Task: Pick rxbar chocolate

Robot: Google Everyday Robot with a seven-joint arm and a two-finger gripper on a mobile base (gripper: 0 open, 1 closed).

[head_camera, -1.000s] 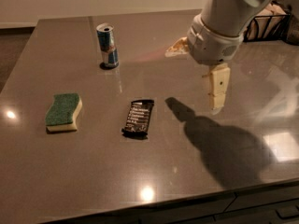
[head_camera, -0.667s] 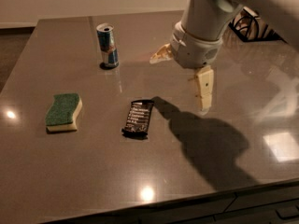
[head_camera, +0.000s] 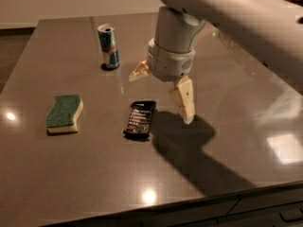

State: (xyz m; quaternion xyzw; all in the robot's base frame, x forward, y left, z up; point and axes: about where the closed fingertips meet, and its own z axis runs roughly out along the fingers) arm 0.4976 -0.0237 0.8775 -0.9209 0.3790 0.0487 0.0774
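— Tabletop (head_camera: 71, 174), grey-brown and glossy, pale wall behind. Far left?
— sponge (head_camera: 64, 113), green over yellow, lying flat, well apart from both fingers.
— Next over?
— drink can (head_camera: 109, 46), blue and silver, upright near the back, up and left of the nearer finger (head_camera: 137, 71), not touching it.
— Target?
— snack bar (head_camera: 140, 119), black with white lettering, flat on the table. It sits below that finger and just left of the other, lower finger (head_camera: 186, 100), touching neither.
— And the gripper?
— gripper (head_camera: 159, 98) hangs over the table just right of the snack bar, fingers spread wide, holding nothing. arm (head_camera: 236, 13) runs off top right, and its shadow (head_camera: 189, 150) lies beside the snack bar.
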